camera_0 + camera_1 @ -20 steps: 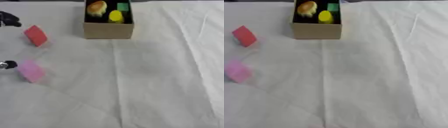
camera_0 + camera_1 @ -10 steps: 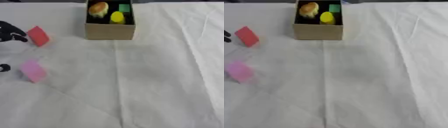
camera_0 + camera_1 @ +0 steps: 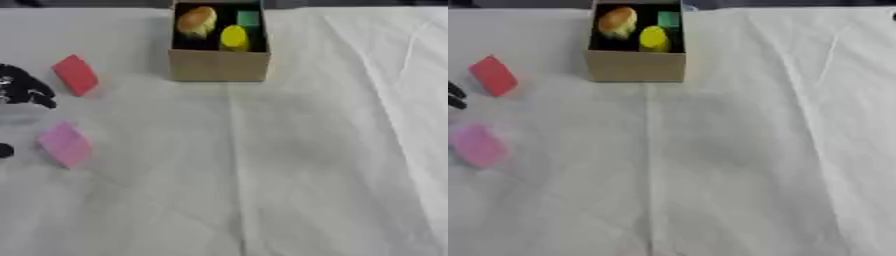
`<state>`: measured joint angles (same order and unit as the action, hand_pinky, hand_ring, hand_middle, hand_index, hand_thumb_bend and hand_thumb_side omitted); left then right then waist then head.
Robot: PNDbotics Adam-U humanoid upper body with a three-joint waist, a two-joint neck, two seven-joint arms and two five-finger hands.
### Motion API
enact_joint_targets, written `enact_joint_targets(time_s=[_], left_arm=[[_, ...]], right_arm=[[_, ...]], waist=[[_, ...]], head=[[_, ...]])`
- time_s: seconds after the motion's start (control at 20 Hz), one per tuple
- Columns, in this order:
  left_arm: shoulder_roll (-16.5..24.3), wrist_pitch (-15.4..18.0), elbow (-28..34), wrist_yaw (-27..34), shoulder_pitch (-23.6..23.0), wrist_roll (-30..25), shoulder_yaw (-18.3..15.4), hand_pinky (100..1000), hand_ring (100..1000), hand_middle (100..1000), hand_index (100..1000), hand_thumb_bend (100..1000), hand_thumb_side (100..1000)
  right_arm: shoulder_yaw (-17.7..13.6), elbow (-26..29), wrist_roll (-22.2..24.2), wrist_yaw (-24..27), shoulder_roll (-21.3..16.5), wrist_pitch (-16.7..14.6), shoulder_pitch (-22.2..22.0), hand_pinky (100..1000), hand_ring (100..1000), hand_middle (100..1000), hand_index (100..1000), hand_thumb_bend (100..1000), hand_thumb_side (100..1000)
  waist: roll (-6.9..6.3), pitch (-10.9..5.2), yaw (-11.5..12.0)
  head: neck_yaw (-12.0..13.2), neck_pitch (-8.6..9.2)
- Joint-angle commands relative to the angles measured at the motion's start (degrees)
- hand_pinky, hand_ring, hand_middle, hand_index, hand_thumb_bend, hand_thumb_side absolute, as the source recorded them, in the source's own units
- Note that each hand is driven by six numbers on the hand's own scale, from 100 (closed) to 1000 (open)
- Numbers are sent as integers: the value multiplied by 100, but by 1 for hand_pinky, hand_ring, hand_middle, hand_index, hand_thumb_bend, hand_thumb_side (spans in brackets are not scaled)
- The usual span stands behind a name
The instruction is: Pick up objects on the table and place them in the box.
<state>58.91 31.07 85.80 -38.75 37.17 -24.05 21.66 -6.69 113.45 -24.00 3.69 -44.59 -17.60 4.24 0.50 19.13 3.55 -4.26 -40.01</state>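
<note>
Left eye view: cardboard box (image 3: 219, 65) standing at the far middle of the white tablecloth (image 3: 306, 165), already holding a brownish rounded item (image 3: 196, 21), a yellow one (image 3: 234, 37) and a green one (image 3: 248, 18). Two things yet to be boxed, both out on the cloth at the left and well apart from the box: red block (image 3: 75, 75), tilted on an edge, and pink block (image 3: 65, 145) nearer the camera. Left hand (image 3: 23, 87) entering from the left edge, just beside the red block and seemingly not touching it; fingers a dark blur, so impossible to tell whether apart or curled. Another dark bit of the same arm low at the edge, beside the pink block. Right eye view: same layout shifted sideways, only dark fingertips (image 3: 455, 96) showing at the left edge, apart from the red block. Right hand absent from the left eye view, just a dark tip of it showing at the top right edge of the right eye view. Step in hand, by judgement: approach to the red block, no grasp made. Next move likely to call for closing around the tilted block without tipping it, then lifting and carrying right and away toward the box opening.
</note>
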Motion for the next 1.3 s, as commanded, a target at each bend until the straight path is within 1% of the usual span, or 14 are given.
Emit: enact_joint_targets(time_s=[0.05,0.1,0.25,0.35,0.65,0.9,1.1,1.25,1.3], left_arm=[[96,-16,64,208,113,-282,-78,938,885,820,895,610,100],[61,-21,54,290,121,-373,-57,941,883,817,898,613,104],[-40,-59,13,561,212,-654,-71,946,882,817,900,640,214],[-91,-92,9,748,301,-841,-111,946,881,817,898,652,248],[-181,-290,-20,1316,543,-1410,-189,949,884,827,899,618,258],[-219,-430,-33,1697,635,-1834,-206,950,889,836,894,607,250],[-251,-495,-96,1741,666,-2063,-202,944,890,843,887,605,238],[-246,-493,-141,1691,635,-2197,-175,941,892,849,881,600,214],[-242,-489,-148,1686,622,-2234,-172,941,892,848,880,603,218]], right_arm=[[-38,115,-28,-16,-79,13,44,745,669,636,775,100,688],[-32,115,-21,-7,-57,30,50,744,668,635,774,100,689],[-30,115,-5,14,-13,78,53,744,666,632,772,100,693],[-32,115,3,26,5,104,51,744,664,631,771,100,695],[-31,115,33,67,40,150,60,742,661,627,769,100,700],[-52,115,25,97,68,163,64,741,659,626,768,100,701],[-57,115,17,131,94,161,69,740,657,624,766,100,704],[-67,115,1,155,113,155,67,735,655,623,765,100,705],[-71,115,-4,161,117,156,65,734,656,623,765,100,705]], waist=[[-1,-77,-11],[-4,-67,-18],[-12,-50,-24],[-22,-40,-25],[-56,-16,-36],[-77,6,-65],[-88,25,-90],[-92,38,-107],[-94,40,-110]], head=[[-27,76],[-28,76],[-30,60],[-31,47],[-41,41],[-47,38],[-60,50],[-69,55],[-72,52]])
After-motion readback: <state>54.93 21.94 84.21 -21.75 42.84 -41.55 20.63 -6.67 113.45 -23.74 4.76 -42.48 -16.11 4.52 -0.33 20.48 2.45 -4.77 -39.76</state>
